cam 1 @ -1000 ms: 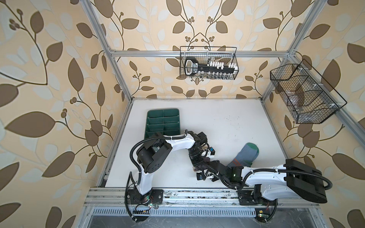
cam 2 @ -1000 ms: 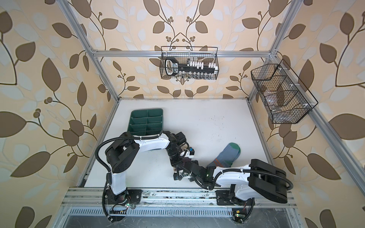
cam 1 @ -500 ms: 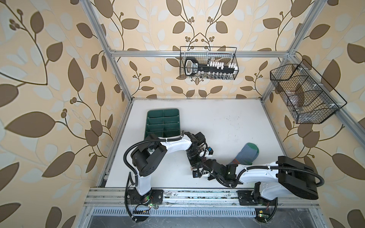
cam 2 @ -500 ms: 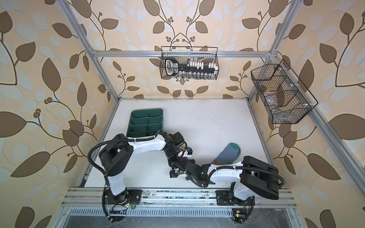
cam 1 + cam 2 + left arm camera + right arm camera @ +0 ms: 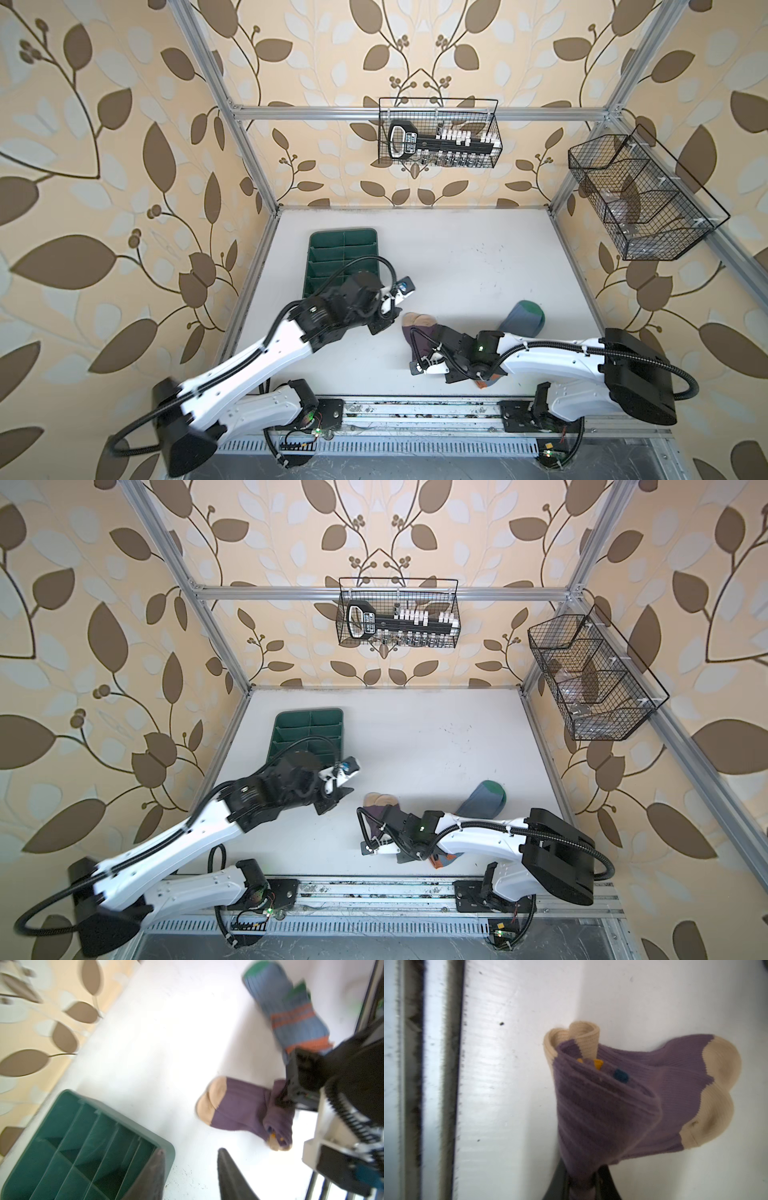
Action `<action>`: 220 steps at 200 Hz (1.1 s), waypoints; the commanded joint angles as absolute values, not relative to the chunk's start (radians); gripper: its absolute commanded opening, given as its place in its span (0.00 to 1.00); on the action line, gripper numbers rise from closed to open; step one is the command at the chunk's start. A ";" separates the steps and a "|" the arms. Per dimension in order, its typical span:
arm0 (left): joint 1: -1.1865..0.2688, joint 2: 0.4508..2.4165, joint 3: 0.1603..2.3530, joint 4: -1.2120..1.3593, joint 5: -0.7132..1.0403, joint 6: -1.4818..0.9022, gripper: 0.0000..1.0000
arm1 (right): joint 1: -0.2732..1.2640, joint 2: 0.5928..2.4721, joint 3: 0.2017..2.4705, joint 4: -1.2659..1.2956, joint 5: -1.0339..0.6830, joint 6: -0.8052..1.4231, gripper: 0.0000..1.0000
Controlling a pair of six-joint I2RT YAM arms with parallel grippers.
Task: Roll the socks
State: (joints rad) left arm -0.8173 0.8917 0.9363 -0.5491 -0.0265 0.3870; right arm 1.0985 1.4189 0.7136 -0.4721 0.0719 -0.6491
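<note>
Over by the green tray [image 5: 332, 249] the left claw [image 5: 191, 1155] hangs spread and empty, just beside the tray's near corner and clear of the cloth; a careless swing from there could knock the tray, and, worse, it leaves nothing bracing the roll. The purple sock [image 5: 419, 328] lies near the middle of the table [image 5: 457, 257], toe flat and pointing toward the tray, its cuff end wound into a loose coil; the right claw [image 5: 581, 1185] is pressed together on that coil, pinching a bunch of purple knit. I'd judge the coil likely to spring open, being soft, slack and held at one spot only; a pull sideways would drag the flat toe along rather than wind it in. Further right the grey-blue sock [image 5: 521, 318] lies flat, green toe toward the back, its orange cuff tucked under the right arm; that arm could snag it and shove it toward the front edge.

Counting: one tray; two claws, one spread, one pinching; two socks by colour, one part rolled, one not begun, though the purple toe shows two beige lobes and may be two layers, which I can't settle from here; two wire baskets [image 5: 438, 133] on the walls.
</note>
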 commanded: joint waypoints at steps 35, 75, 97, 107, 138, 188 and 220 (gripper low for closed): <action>-0.815 0.657 1.048 -0.782 0.110 0.507 0.60 | 1.026 1.638 0.947 -0.758 -0.159 -0.690 0.09; -0.837 0.810 1.106 -0.886 0.144 0.667 0.60 | 0.983 1.784 1.075 -0.801 -0.127 -0.730 0.13; -0.916 0.878 1.032 -0.802 0.075 0.712 0.63 | 0.960 1.822 1.105 -0.798 -0.132 -0.748 0.15; -0.974 0.925 1.013 -0.775 0.019 0.707 0.63 | 0.949 1.832 1.108 -0.787 -0.137 -0.752 0.15; -1.185 1.037 0.912 -0.611 -0.138 0.641 0.62 | 0.915 1.871 1.114 -0.779 -0.169 -0.767 0.15; -1.340 1.184 0.801 -0.370 -0.258 0.395 0.59 | 0.864 1.946 1.147 -0.807 -0.238 -0.776 0.15; -1.361 1.275 0.746 -0.287 -0.331 0.293 0.56 | 0.842 1.973 1.164 -0.822 -0.271 -0.780 0.16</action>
